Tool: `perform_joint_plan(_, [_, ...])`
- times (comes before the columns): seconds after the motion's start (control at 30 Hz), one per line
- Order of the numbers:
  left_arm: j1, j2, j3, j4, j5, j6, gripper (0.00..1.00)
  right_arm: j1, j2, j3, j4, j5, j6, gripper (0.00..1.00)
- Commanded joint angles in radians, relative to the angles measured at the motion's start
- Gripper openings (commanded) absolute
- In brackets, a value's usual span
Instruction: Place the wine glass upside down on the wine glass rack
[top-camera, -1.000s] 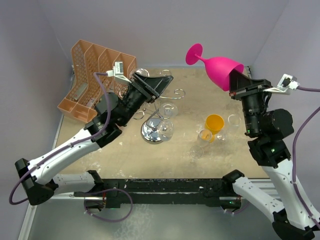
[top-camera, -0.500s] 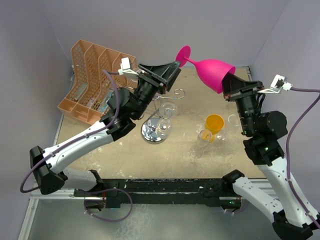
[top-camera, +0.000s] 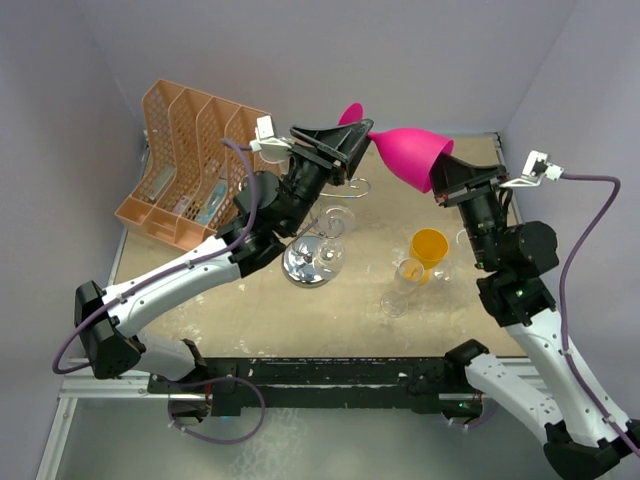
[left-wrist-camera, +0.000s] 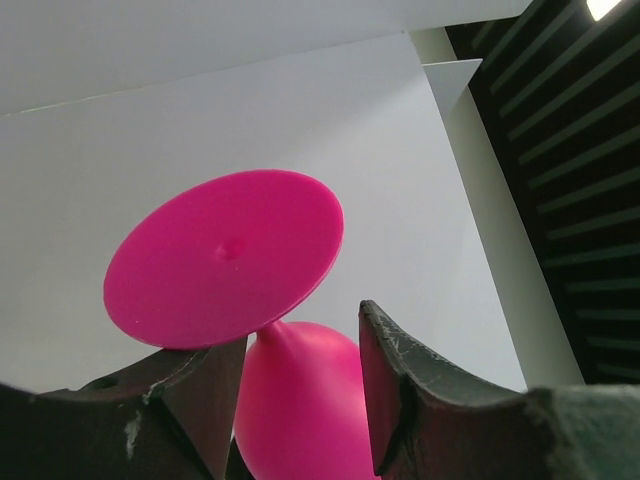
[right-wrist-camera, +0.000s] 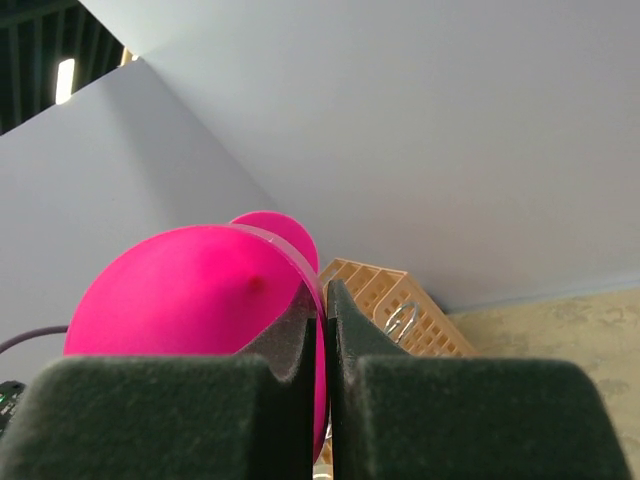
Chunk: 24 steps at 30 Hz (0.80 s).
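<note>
A pink wine glass (top-camera: 405, 155) is held in the air over the back of the table, lying on its side with its foot (top-camera: 350, 114) to the left. My right gripper (top-camera: 442, 178) is shut on its rim, with one finger inside the bowl (right-wrist-camera: 200, 290). My left gripper (top-camera: 357, 141) is open, with a finger on each side of the stem just below the foot (left-wrist-camera: 225, 258); a gap shows beside the right finger (left-wrist-camera: 400, 390). The chrome wine glass rack (top-camera: 309, 264) stands below them, with clear glasses (top-camera: 337, 220) hanging on it.
An orange file organizer (top-camera: 190, 150) leans at the back left and also shows in the right wrist view (right-wrist-camera: 400, 300). A yellow cup (top-camera: 429, 246) and clear glasses (top-camera: 408, 272) (top-camera: 393, 303) (top-camera: 468, 240) stand on the table's right half.
My left arm has risen and swung right, bringing its open fingers around the glass stem. My right arm has carried the pink glass left and a little lower.
</note>
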Motion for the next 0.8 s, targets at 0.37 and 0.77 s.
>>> perform_joint_plan(0.37, [-0.003, 0.055, 0.078, 0.142, -0.018, -0.033, 0.09, -0.001, -0.103, -0.047, 0.047, -0.215, -0.076, 0.0])
perform_joint_plan(0.77, [0.052, 0.06, 0.117, 0.158, 0.062, 0.101, 0.0, -0.001, -0.156, -0.016, -0.188, -0.004, -0.079, 0.42])
